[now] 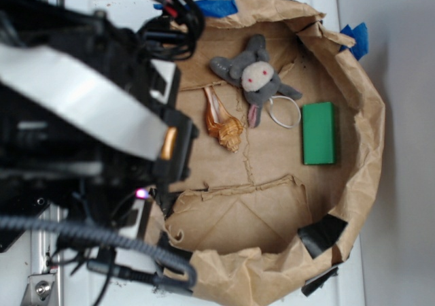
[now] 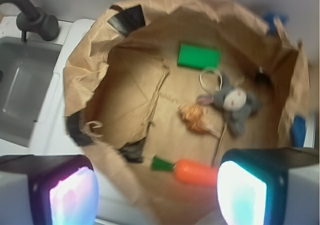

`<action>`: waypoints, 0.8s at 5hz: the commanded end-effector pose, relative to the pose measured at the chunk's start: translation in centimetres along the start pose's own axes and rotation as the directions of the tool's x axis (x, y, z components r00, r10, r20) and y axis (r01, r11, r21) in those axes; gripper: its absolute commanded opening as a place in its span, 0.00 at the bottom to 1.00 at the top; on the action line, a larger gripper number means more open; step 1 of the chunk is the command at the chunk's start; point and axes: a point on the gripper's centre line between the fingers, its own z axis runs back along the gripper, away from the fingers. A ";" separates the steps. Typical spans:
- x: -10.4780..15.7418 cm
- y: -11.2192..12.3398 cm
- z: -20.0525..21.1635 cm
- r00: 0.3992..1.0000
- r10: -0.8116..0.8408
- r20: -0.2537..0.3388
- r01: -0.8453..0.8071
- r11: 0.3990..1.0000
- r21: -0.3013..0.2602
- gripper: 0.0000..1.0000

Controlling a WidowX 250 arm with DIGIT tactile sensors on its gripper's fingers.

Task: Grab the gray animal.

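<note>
The gray animal (image 1: 255,75) (image 2: 234,101) lies flat on the brown paper floor, face up, cream face and red eyes showing, limbs splayed. In the exterior view it sits toward the far side of the paper ring, a little right of centre. Its thin white loop (image 1: 285,111) (image 2: 210,79) trails off beside it, lying on the paper between the toy and the green block (image 1: 319,133) (image 2: 199,55). That block rests flat, just right of the loop in the exterior view, apart from the toy. On the toy's other side, the tan spiral seashell (image 1: 224,124) (image 2: 194,117) lies close by, near one of its long ears. Around all of this stands the crumpled paper bag wall (image 1: 360,102) (image 2: 85,60), patched with black tape. In the wrist view an orange carrot with a green top (image 2: 187,171) lies nearer the camera. The gripper (image 2: 157,195) hangs above the bag's edge, well apart from the toy; its two fingers (image 2: 240,192) are spread wide, nothing between them. A sink (image 2: 25,80) shows at left in the wrist view.
</note>
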 end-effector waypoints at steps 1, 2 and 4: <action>2.6 3.3 -2.9 0.989 -0.135 0.064 0.132 0.990 0.050 1.00; 3.5 5.6 -6.8 0.986 -0.167 -0.012 0.167 0.986 -0.007 1.00; 4.4 6.1 -9.5 0.973 -0.227 -0.048 0.223 0.972 -0.073 1.00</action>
